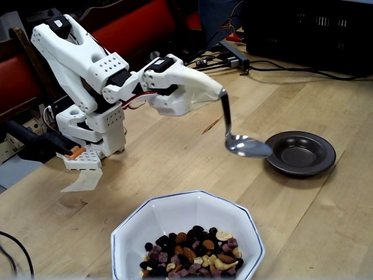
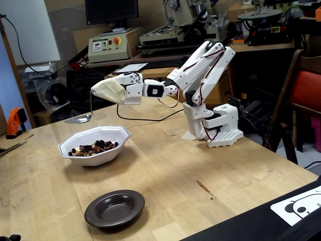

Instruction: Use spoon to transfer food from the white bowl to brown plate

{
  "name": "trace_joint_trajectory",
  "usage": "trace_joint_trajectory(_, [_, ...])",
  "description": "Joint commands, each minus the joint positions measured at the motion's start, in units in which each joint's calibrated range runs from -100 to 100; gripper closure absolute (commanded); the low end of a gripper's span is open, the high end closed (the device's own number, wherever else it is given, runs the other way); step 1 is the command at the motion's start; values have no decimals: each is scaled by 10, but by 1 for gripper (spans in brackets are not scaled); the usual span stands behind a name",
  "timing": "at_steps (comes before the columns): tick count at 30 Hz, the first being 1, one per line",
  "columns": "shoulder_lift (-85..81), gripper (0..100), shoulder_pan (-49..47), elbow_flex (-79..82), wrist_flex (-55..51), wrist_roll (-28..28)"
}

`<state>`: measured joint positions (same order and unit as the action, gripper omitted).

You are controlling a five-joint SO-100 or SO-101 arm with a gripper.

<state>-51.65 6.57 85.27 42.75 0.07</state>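
Food (image 1: 192, 252), a mix of nuts and dried fruit, lies heaped in the near part of the white bowl (image 1: 151, 224), which sits at the near edge of the table (image 1: 326, 210) in one fixed view and toward the left in the other (image 2: 88, 138). Above the table hangs the spoon (image 1: 247, 146), its thin handle rising steeply into the tip of the gripper (image 1: 218, 94), which is closed on the handle's top end so the oval bowl hangs below, roughly level and facing up, a hold that would keep anything scooped from sliding off. No food can be made out in the spoon in either view (image 2: 78, 119); it looks empty. The spoon is clear of both dishes: one fixed view sets it just left of the brown plate (image 1: 300, 153), while the other shows it in the air to the far left of the white bowl, well apart from the brown plate (image 2: 114, 208) at the near edge. The plate looks bare, so the transfer seems not yet made. The arm (image 2: 200, 65) reaches out almost level from its base (image 2: 218, 125) at the far right.
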Motion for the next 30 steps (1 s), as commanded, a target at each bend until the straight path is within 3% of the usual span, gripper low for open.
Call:
trace_joint_trajectory(1, [-3, 98, 35, -5, 14, 12])
trace_joint_trajectory(10, [-2, 98, 51, -3, 14, -28])
trace_joint_trajectory(23, [178, 98, 51, -47, 21, -18])
trace_joint_trajectory(30, [193, 98, 74, -77, 21, -15])
